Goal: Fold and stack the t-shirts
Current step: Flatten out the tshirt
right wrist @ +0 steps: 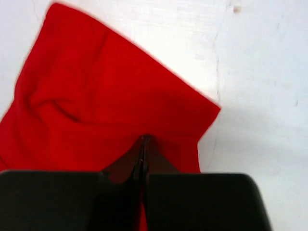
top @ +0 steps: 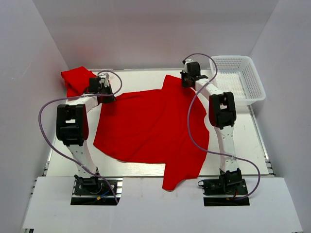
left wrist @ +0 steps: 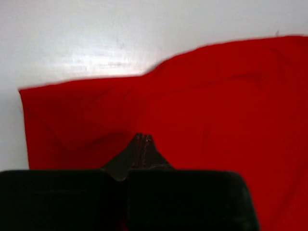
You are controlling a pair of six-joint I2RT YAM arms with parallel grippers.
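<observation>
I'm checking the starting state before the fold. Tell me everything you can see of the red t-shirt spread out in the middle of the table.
The spread t-shirt is plain bright red cloth, short-sleeved, with no print. It lies mostly flat on the white table, lightly wrinkled, with one sleeve reaching toward the near edge between the arms. The left gripper is shut on its far left edge, and the right gripper is shut on its far right corner.

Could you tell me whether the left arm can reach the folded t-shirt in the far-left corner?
Probably yes: the folded t-shirt lies just beyond the left gripper, nothing between, but that gripper is shut on the spread t-shirt.
</observation>
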